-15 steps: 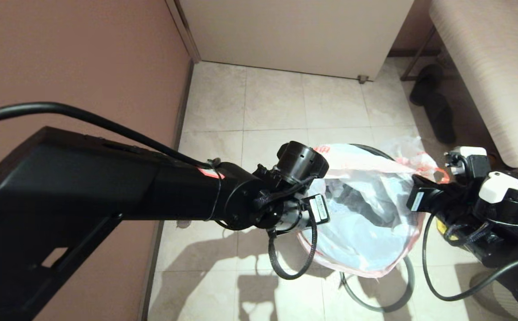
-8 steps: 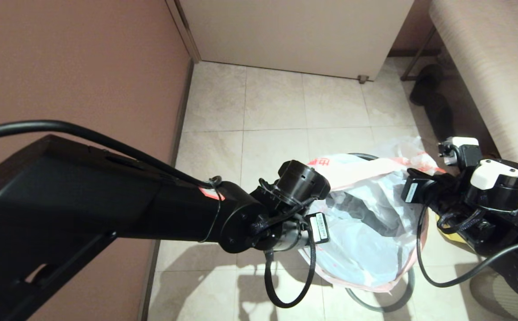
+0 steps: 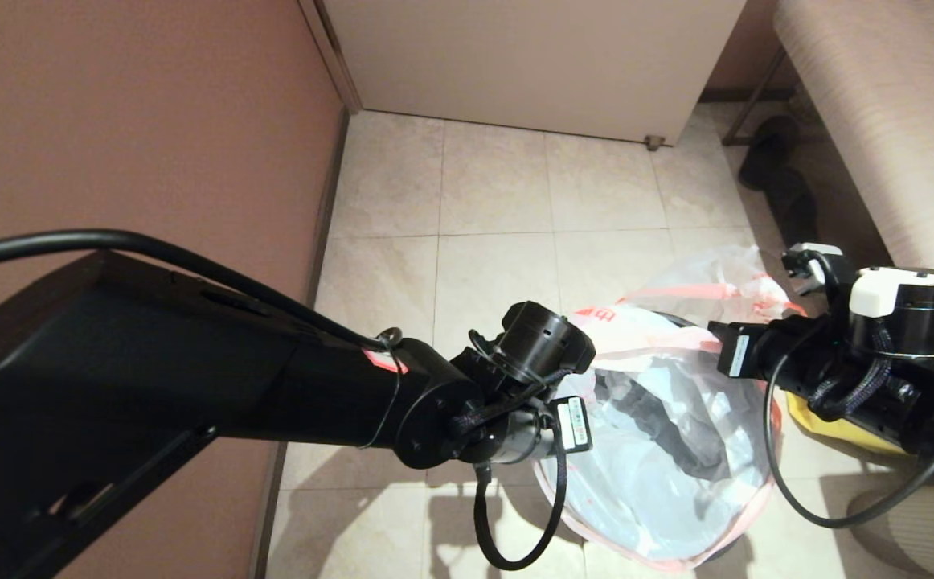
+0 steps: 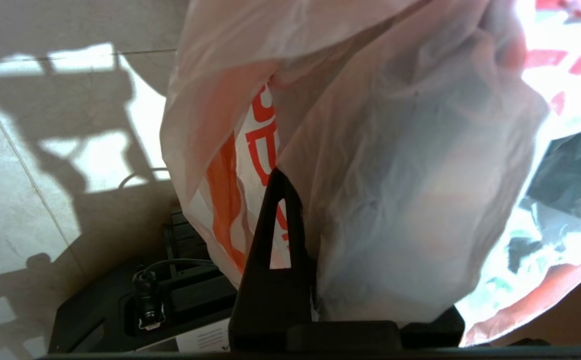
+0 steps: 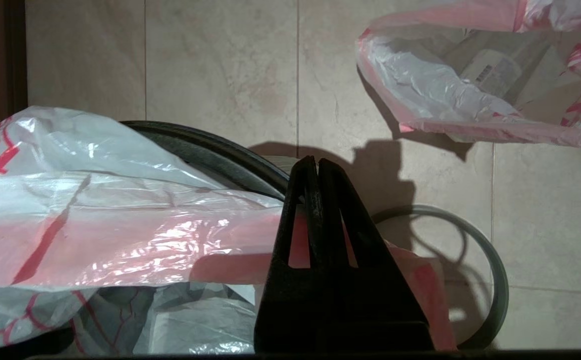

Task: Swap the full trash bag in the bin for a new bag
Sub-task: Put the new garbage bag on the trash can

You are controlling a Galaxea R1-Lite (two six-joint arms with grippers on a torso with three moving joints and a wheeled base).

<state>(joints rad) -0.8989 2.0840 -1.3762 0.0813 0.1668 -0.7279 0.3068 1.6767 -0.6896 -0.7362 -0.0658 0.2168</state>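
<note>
Red print (image 4: pixel 263 137), unreadable, on new bag (image 3: pixel 660 450)

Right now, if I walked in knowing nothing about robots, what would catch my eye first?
Two black arms stretch a thin white bag with pink-red rim open between them, low over the tiled floor. The left gripper and the right gripper each pinch the bag's edge with jaws shut. Just beyond, a second bag with rubbish inside lies on the tiles, with a grey hoop nearer the right arm.

Two translucent bags, new bag (image 3: pixel 668 450) and full trash bag (image 5: pixel 490 95); one black bin (image 5: pixel 210 155); one grey hoop (image 5: pixel 490 280); two grippers.
</note>
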